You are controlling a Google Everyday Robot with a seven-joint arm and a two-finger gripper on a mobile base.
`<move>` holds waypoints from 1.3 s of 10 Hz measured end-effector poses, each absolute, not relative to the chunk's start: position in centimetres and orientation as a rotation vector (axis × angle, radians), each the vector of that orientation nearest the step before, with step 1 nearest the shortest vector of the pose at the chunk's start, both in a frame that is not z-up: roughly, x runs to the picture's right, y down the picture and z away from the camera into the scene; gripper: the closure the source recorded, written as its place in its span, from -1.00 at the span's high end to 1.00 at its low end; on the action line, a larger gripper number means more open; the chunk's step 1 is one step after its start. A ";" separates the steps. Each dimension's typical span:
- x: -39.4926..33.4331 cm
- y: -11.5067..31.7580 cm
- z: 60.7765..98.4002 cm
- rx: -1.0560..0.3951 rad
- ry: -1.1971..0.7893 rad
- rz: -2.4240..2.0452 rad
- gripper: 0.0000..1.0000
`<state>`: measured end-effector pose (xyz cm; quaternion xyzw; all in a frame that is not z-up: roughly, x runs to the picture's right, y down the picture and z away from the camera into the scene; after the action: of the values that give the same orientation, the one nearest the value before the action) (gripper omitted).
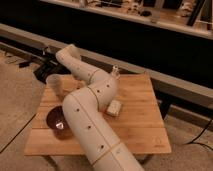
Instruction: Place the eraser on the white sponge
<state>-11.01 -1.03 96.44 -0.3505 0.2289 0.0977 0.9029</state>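
White sponge (114, 107) on wooden table (142, 122), end effector (115, 72) closed behind arm (90, 107), hold unclear, dark bowl (52, 116) left

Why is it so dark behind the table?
Camera view: light falls mostly on the front, so the wooden table looks warm and the white sponge pale. The arm shows against the dark wall behind.

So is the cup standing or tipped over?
Upright: the cup stands mouth upward on the table, left side. The gripper is over its far half, behind the arm.
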 end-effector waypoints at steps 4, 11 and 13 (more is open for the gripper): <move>-11.0 -1.6 95.0 -0.745 0.444 0.184 -1.00; -9.4 -1.0 90.8 -0.787 0.387 0.100 -1.00; -9.1 -0.1 91.0 -0.760 0.364 0.110 -1.00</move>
<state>-9.11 -0.11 91.00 -0.3689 0.1765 0.0535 0.9110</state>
